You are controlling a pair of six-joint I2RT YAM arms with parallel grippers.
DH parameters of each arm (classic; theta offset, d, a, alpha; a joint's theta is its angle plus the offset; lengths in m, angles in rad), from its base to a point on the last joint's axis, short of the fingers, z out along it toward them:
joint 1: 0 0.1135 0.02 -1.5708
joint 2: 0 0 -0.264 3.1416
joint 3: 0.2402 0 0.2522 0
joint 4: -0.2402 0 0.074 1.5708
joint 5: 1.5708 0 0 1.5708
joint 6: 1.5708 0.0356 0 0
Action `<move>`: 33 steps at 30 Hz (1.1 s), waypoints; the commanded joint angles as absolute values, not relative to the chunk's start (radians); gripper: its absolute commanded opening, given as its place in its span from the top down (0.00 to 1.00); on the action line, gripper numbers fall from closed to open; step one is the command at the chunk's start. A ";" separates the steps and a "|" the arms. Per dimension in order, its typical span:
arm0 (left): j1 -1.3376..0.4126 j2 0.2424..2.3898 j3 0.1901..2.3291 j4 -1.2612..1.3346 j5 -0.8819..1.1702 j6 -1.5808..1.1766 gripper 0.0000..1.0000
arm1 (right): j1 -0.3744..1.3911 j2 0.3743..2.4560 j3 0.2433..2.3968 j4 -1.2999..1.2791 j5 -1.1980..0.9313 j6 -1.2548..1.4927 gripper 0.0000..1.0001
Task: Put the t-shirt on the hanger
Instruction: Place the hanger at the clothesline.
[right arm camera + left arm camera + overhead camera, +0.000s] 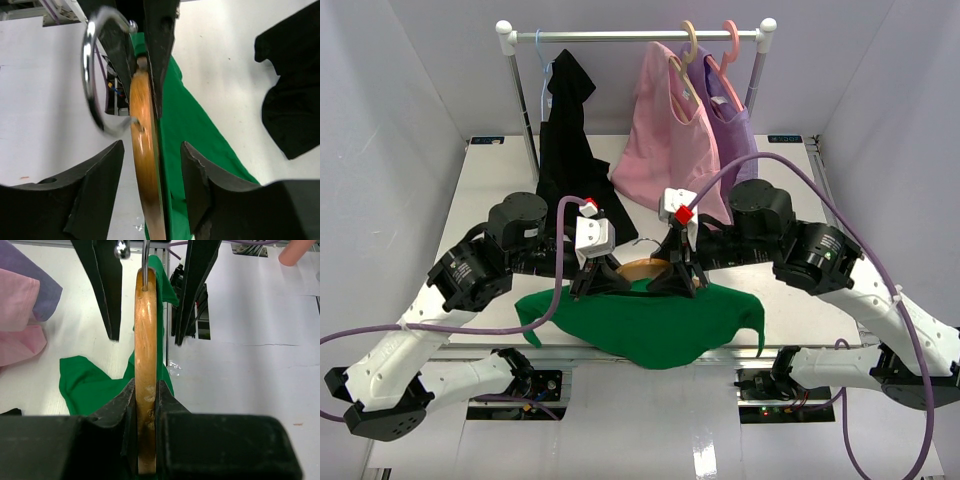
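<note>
From above, the t-shirt [650,325] is held up in the air above the near edge of the table [490,180], hanging from the hanger. The hanger [642,268] shows only as a sliver of wood at the shirt's neck opening, between the left gripper [595,283] and the right gripper [677,280]. This view is too cramped to be sure, but the hanger shoulders look to be inside the cloth. On that reading the shirt is already on the hanger, with both hanger shoulders inside it. In the left wrist view the hanger runs edge-on, and the left gripper is clenched on its wood, fingers [117,407] pressed to both faces, with green cloth hanging beneath and beyond. In the right wrist view the right jaws stand apart with a gap on each side of the wood, gripping nothing. The metal hook [92,75] curls off to the left, and the shirt hangs just beside the bare wood on the right.
</note>
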State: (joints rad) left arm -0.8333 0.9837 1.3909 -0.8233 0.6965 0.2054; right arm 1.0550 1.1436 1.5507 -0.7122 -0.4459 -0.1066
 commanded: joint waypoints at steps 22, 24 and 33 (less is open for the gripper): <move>-0.836 0.851 1.379 -0.754 0.664 0.171 1.00 | 1.054 1.056 1.456 -0.717 -0.405 -0.144 0.92; -0.835 0.848 1.376 -0.730 0.557 0.132 0.85 | 1.055 1.045 1.453 -0.704 -0.360 -0.119 0.92; -0.835 0.832 1.450 -0.717 0.121 -0.082 0.02 | 1.054 1.025 1.416 -0.776 -0.103 0.002 0.92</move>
